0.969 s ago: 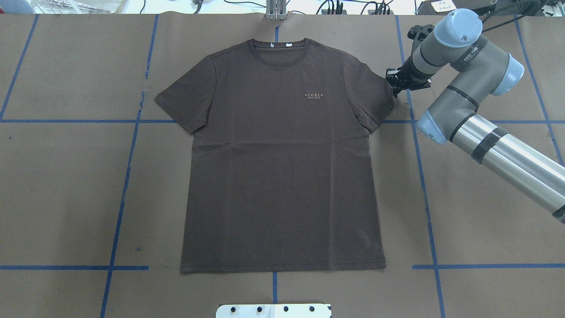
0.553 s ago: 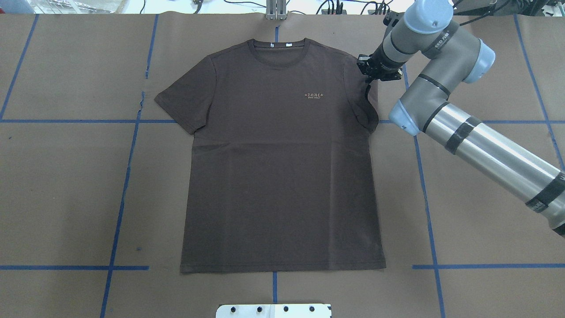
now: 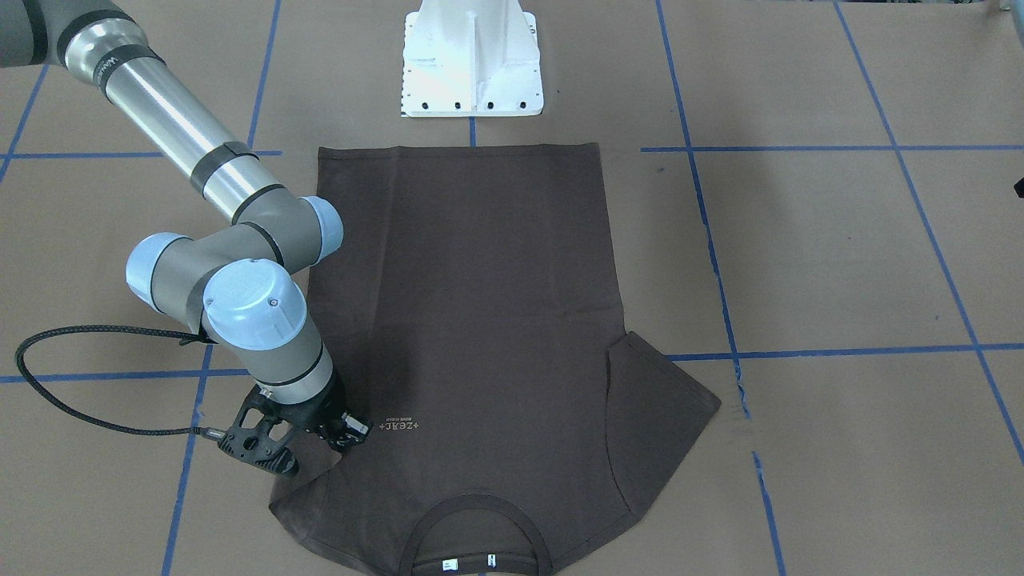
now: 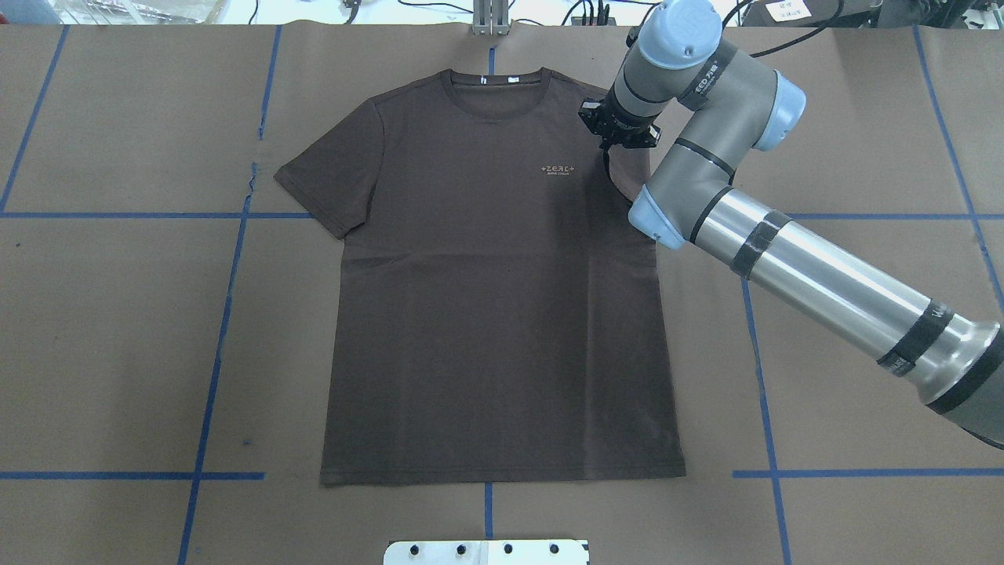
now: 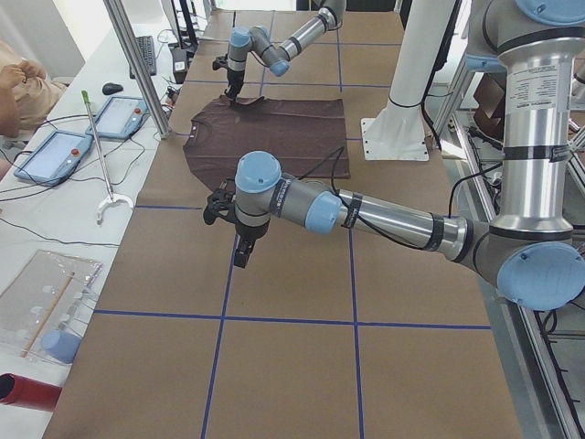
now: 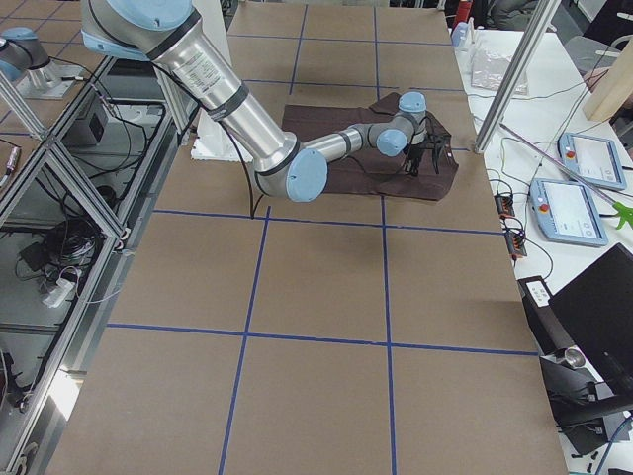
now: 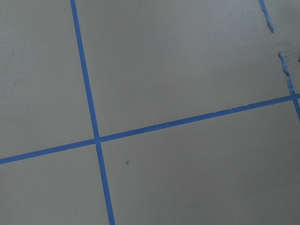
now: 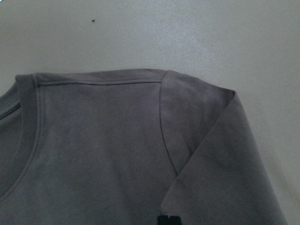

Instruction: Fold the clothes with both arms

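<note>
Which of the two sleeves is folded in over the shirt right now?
The right sleeve, at the right gripper: its flap lies turned in over the chest. The left sleeve lies spread flat on the table.

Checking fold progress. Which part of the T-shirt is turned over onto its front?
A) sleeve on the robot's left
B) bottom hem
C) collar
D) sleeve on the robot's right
D: the right gripper holds the right sleeve doubled over the T-shirt's chest; the left sleeve lies flat.
</note>
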Controlling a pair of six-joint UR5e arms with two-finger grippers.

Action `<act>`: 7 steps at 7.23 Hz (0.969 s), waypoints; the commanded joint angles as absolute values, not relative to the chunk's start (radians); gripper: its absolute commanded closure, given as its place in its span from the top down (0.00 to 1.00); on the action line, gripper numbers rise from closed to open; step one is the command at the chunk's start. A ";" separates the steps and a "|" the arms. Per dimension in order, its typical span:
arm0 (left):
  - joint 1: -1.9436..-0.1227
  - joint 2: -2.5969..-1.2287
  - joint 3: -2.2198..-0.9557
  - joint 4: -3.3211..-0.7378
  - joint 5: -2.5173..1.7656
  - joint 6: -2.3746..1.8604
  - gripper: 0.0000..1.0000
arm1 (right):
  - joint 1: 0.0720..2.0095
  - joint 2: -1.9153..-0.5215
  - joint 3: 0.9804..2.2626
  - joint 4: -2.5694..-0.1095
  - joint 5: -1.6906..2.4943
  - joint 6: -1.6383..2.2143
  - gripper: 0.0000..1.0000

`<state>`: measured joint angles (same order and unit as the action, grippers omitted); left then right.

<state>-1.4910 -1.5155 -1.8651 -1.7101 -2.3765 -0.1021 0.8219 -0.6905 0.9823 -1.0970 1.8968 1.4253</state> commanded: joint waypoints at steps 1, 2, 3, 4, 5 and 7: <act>-1.486 -1.535 -1.850 -1.713 -2.425 -0.095 1.00 | 0.819 -0.615 0.890 -1.092 1.848 1.430 0.59; -1.453 -1.554 -1.824 -1.754 -2.486 -0.100 1.00 | 0.818 -0.589 0.890 -1.092 1.848 1.445 0.84; -1.433 -1.590 -1.810 -1.770 -2.481 -0.157 1.00 | 0.819 -0.595 0.938 -1.094 1.855 1.492 1.00; -1.395 -1.653 -1.804 -1.787 -2.480 -0.264 0.99 | 0.822 -0.664 1.074 -1.095 1.876 1.497 1.00; -1.325 -1.686 -1.798 -1.843 -2.476 -0.326 0.96 | 0.824 -0.793 1.247 -1.097 1.916 1.500 1.00; -1.148 -1.849 -1.723 -1.876 -2.366 -0.589 0.97 | 0.837 -0.984 1.490 -1.094 1.988 1.499 1.00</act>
